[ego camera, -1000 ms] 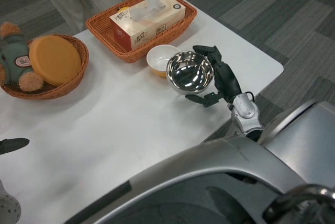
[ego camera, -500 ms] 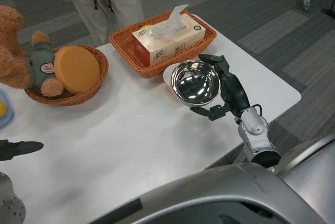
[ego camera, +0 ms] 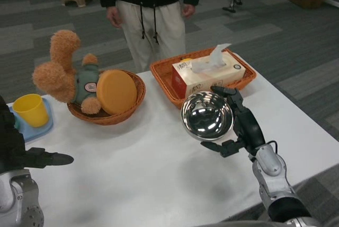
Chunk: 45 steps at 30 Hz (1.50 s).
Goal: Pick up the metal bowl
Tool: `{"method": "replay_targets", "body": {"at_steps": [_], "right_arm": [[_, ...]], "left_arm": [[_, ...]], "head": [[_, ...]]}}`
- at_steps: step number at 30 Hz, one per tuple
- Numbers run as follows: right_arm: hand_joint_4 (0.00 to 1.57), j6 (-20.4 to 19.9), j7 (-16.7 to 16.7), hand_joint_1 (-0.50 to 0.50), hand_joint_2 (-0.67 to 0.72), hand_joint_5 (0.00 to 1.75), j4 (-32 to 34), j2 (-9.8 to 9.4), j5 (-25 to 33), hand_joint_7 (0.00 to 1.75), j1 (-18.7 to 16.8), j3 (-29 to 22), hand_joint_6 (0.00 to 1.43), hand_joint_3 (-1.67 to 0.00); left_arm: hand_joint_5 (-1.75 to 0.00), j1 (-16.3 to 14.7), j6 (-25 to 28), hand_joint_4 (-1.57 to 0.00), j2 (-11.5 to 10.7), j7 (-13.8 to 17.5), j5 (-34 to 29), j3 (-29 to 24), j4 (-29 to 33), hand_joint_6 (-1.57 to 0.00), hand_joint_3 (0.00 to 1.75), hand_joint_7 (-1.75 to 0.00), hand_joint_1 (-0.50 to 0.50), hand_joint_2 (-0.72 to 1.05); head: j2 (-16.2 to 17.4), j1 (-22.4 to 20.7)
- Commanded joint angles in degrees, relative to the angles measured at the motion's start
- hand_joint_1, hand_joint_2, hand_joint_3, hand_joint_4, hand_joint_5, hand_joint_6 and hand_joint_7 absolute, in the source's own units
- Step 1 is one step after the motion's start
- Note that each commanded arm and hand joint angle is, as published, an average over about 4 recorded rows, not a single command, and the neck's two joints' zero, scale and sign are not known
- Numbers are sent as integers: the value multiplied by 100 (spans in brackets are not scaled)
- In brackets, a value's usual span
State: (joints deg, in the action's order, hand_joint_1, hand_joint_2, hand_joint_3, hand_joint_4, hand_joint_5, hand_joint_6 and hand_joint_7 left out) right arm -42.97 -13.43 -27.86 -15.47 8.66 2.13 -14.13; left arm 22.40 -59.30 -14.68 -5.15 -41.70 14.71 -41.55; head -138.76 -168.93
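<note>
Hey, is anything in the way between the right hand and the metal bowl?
No. The right hand already grips the metal bowl at its rim, with fingers above and below it. The tissue box in its basket sits just behind.

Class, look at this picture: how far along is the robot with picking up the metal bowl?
Done: the right robot hand grips the metal bowl by its rim, tilted toward the camera. In hand: the bowl appears raised off the table. Left: little, perhaps lifting clear. The left robot hand waits at the table's edge.
</note>
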Motion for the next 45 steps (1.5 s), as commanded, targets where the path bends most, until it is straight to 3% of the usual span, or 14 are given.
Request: {"method": "replay_targets", "body": {"at_steps": [1,6,14,18,23,25,29,38,45], "right_arm": [[140,16,43,-46,-60,160,-127,-26,13,161,240,240,113,-143],[140,14,148,-46,-54,165,-270,-13,-90,161,451,545,111,-143],[143,-1,315,-46,-57,165,-703,-4,-114,161,767,1127,111,-135],[141,-52,346,-46,-57,165,-905,36,-119,161,919,1285,114,-143],[143,-111,350,-46,-57,165,-1160,71,-149,168,1110,1452,114,-139],[143,-115,368,-46,-54,165,-1261,64,-138,166,1162,1547,114,-139],[143,-120,403,-45,-60,165,-1398,53,-116,161,1235,1690,114,-143],[143,-159,447,-46,-56,165,-1591,53,-75,164,1334,1931,114,-139],[143,-159,456,-46,-54,165,-1613,53,-64,166,1334,1956,114,-143]], "left_arm": [[0,-34,-2,0,-52,5,-5,-12,33,0,9,0,-50,-72],[0,-36,-20,0,-41,5,-5,-32,33,0,9,0,-50,-70],[0,-52,-46,0,-26,5,-1,-65,41,0,9,0,-50,-68],[0,-52,-46,0,-26,5,4,-47,41,0,9,0,-50,-64],[0,-52,-46,0,-22,5,4,-30,41,0,9,0,-50,-68],[0,-52,-46,0,-17,5,8,-34,41,0,9,0,-50,-66],[0,-52,-46,0,-17,5,12,-39,41,0,9,0,-50,-66],[0,-25,-46,0,5,5,21,-8,6,0,9,0,-50,-70],[0,-25,-46,0,14,5,21,-1,6,0,9,0,-50,-64]], "head": [[-131,-250],[-317,-502],[-545,-920],[-639,-1082],[-723,-1298],[-725,-1331],[-676,-1292],[-625,-1199],[-604,-1189]]}}
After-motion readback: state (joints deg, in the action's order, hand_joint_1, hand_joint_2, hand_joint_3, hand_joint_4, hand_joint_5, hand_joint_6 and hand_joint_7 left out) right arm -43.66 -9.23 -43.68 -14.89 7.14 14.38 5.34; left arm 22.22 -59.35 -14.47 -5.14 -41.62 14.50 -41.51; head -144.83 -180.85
